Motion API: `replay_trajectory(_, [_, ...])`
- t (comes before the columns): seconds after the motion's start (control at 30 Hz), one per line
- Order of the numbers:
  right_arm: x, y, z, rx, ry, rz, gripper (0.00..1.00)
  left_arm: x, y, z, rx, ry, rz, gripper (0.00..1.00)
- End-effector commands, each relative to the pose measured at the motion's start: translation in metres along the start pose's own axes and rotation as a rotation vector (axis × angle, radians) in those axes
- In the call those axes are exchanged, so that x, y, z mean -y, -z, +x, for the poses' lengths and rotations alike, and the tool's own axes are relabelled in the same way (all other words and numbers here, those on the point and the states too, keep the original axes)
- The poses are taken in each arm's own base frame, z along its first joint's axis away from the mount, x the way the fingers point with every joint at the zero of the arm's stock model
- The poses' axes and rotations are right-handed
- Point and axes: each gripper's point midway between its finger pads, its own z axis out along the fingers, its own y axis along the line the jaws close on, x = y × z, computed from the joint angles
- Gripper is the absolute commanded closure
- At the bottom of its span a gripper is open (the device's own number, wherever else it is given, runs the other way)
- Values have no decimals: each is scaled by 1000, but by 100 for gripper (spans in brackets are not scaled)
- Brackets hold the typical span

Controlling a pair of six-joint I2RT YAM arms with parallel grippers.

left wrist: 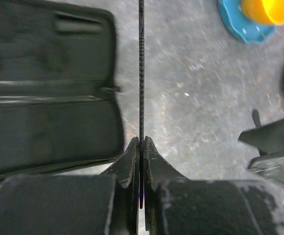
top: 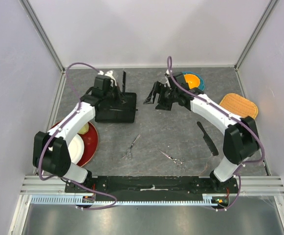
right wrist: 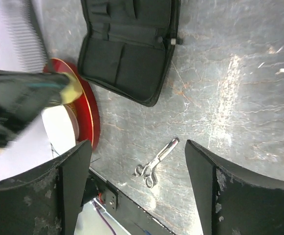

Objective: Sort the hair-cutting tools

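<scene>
While left gripper pinches comb, case open, bowl on plate

Mid counter bare between case and loose comb: free passage. Left scissors, right scissors lie flat toward near edge, apart. Plate crowds case's near left; bowl, mat fill far right.

**Your table, left to right**

Rear left, your case lies open, with the plate nearer you and further left. The left gripper pinches the held comb above the right part of the case. Centre front, the left scissors and right scissors lie apart, the loose comb to their right. Rear right sit the bowl and mat.
</scene>
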Motion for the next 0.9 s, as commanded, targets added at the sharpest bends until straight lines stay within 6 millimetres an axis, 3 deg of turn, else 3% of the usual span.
replay_trajectory(0.0, [-3,-53,27,-47,32,-53,17,-24,42,-45,157,-50,-131,98])
replay_trajectory(0.07, [-12,-71,35,-67,47,-68,18,-29,50,-50,171,-43,-139,98])
replay_trajectory(0.17, [-4,-110,43,-93,24,-63,19,-29,63,-53,189,-38,-132,98])
replay_trajectory(0.27, [-4,-134,43,-94,-9,-102,19,-25,74,-54,196,-37,-112,98])
replay_trajectory(0.43, [7,-157,45,-69,-31,-97,17,-14,78,-49,164,-46,-44,98])
replay_trajectory(0.63, [14,-179,58,-95,-110,-132,23,-14,76,-48,140,-46,-32,98])
replay_trajectory(0.73, [17,-189,67,-126,-131,-138,38,-13,75,-47,130,-45,-22,98])
replay_trajectory(0.87, [36,-194,69,-109,-118,-60,69,-13,74,-45,119,-42,-12,98])
